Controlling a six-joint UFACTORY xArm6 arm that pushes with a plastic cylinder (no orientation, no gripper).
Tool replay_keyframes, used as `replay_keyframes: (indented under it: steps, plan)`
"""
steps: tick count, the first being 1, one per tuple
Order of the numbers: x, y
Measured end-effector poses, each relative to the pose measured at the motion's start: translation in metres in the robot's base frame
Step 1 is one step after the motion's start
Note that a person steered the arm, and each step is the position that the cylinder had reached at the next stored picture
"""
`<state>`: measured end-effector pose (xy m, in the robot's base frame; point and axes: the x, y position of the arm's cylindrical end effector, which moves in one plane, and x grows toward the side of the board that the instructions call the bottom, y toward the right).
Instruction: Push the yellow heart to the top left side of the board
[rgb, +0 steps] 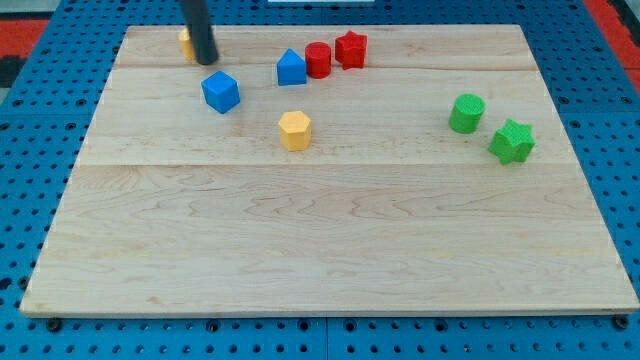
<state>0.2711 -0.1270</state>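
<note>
Already the yellow heart (186, 42) sits at the board's (330, 250) far corner, roughly eleven o'clock from the board's centre, mostly hidden behind the rod, so its shape cannot be confirmed here; by that position the task looks nearly or fully met. The tip (206, 62) rests just at the heart's four o'clock side, touching or all but touching it, which suits a push up and leftward; the rod has no jaws and grasps nothing, it only presses. The blue cube (221, 91) lies near the tip at five o'clock; a yellow hexagon (295, 130) sits further on, a separate block. The blue block (291, 68), red cylinder (318, 60) and red star (351, 49) cluster at three o'clock; the green cylinder (466, 113) and green star (512, 141) stand well apart.
</note>
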Motion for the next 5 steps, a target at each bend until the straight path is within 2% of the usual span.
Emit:
replay_keyframes:
  steps: [1,2,4,5]
  plan:
    - [-0.026,0.033]
    - [-0.078,0.020]
    - [-0.057,-0.039]
    - [-0.020,-0.007]
